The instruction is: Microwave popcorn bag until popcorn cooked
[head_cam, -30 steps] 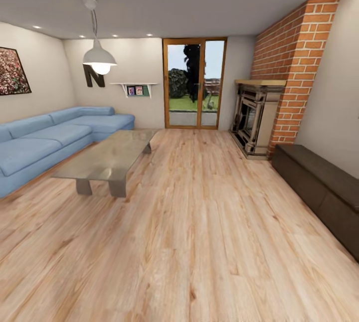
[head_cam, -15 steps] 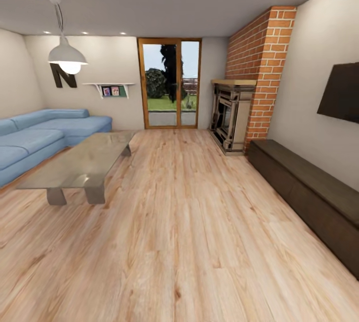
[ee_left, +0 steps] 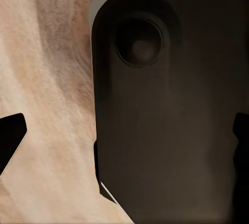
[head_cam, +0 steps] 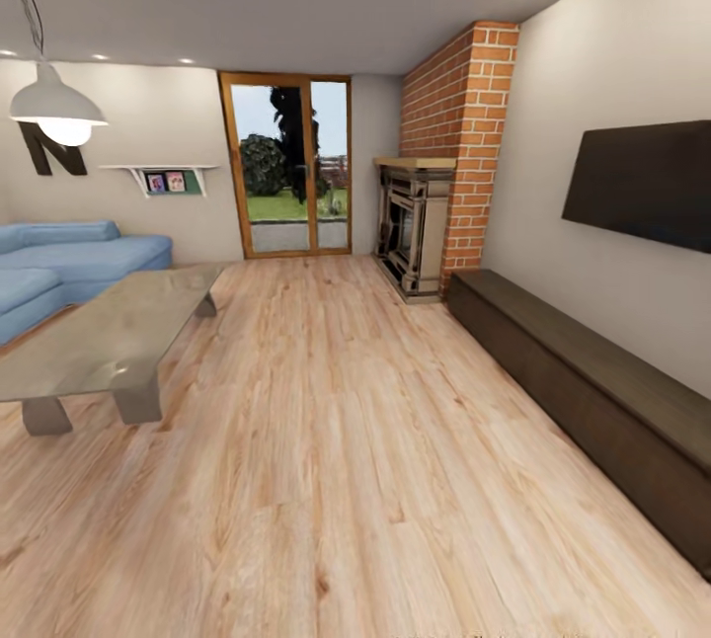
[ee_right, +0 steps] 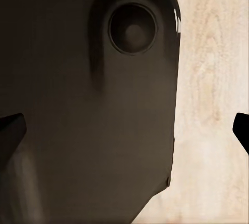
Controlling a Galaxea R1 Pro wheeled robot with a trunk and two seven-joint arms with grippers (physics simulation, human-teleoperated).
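My view has swung right: the blue sofa (head_cam: 69,268) slides off, the wall TV (head_cam: 642,186) comes in. No kitchen or popcorn bag visible yet. Both end effectors hang wide apart, empty, over the wood floor (head_cam: 336,460).

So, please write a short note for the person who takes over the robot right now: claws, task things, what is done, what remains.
Left claw: wide open, empty, over the light wood plank floor.
Right claw: wide open, empty, over the same floor.
Location: a living room with a blue fabric sofa, a glass-topped low table, a red brick fireplace, a black wall screen and a long dark low cabinet.
Task things: not found yet.
Done: nothing handled.
Left: drive to the kitchen, pick up the bag, put it in the microwave, heat it.
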